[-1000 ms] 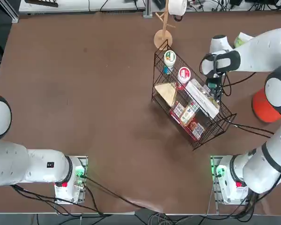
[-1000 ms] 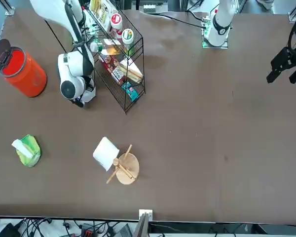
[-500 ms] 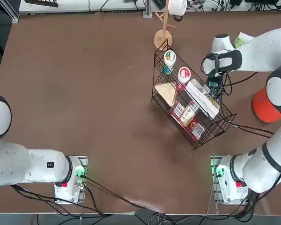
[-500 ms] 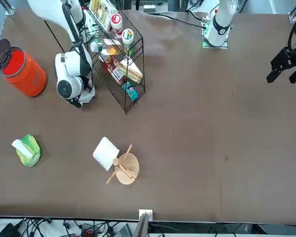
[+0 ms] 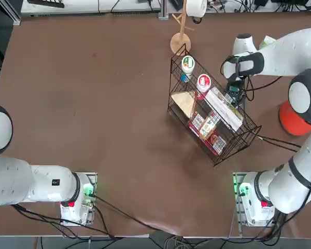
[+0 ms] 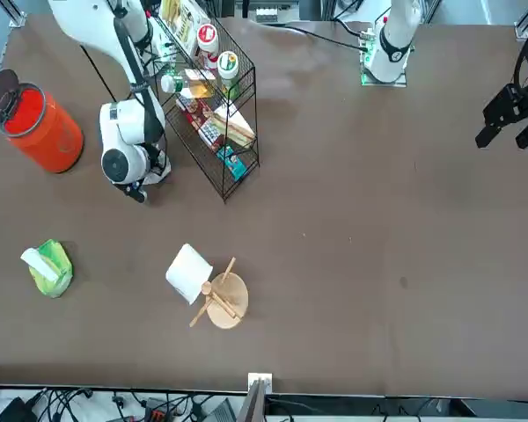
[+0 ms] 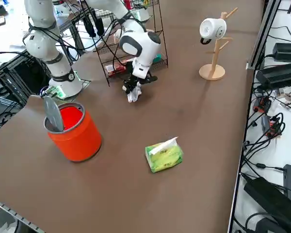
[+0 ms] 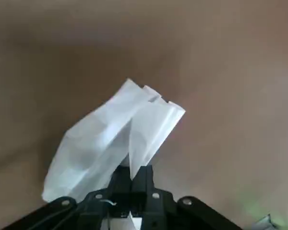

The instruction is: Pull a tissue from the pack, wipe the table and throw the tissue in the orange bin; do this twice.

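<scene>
Right pincer point(image 8: 132, 184) is clamped on a white tissue point(image 8: 116, 139), held low over the brown surface point(image 6: 352, 220) just beside the black wire rack point(image 6: 213, 105). Tissue can be seen dangling right at the surface in the side view. Green pack point(image 7: 164, 154) is sat well apart from it, white tissue poking out of its slot. Orange bin point(image 7: 73, 127) is found near the surface edge, lid flipped up, apart from both pack and pincer

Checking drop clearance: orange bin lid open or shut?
Open. The orange bin shows its red inside from above; its grey lid stands tilted at the rim. The right gripper holds the tissue.
</scene>
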You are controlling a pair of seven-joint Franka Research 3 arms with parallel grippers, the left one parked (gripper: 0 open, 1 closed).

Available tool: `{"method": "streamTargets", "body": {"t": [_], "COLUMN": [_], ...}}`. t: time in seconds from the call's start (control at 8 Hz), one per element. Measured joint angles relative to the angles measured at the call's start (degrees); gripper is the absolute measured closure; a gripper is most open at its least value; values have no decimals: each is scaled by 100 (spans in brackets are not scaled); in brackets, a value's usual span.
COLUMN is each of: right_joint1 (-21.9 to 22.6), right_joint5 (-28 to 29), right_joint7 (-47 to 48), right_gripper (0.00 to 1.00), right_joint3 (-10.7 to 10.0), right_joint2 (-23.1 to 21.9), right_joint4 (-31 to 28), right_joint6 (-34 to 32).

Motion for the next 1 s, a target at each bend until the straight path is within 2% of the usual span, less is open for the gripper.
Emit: {"method": "streamTargets", "body": {"t": [0.5,0.75,1.0], "right_joint1": [5,172,266], "right_joint5": [321,898,944], "right_joint7": [0,30,107], "right_gripper": [99,99,99], "right_joint3": [-85,31,46], "right_joint2": [207,433,561], "right_joint4": [368,837,1055], "right_joint6": [-237,131,123]}}
